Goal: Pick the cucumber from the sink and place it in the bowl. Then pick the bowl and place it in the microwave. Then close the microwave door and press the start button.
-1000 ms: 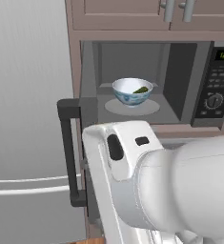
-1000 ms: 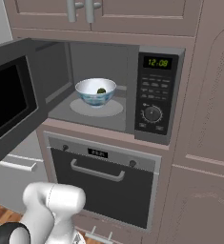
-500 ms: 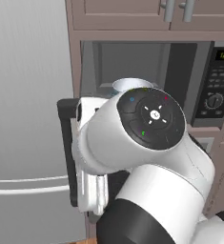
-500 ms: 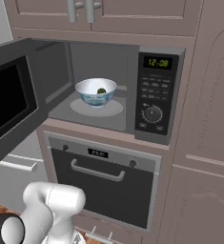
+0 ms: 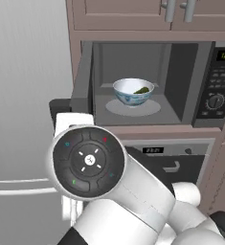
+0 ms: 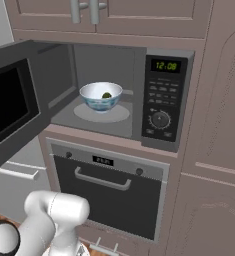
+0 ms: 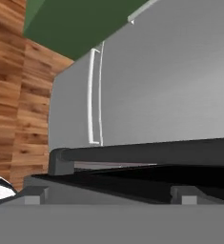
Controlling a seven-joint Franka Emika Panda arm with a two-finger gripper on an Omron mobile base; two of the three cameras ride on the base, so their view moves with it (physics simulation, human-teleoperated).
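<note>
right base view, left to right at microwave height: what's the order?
microwave door, swung open → bowl on the turntable, cucumber inside it → control panel with clock display and dial

I read "12:08" in green on the microwave (image 6: 114, 92) clock display (image 6: 166, 65); the keypad labels are too small.
</note>
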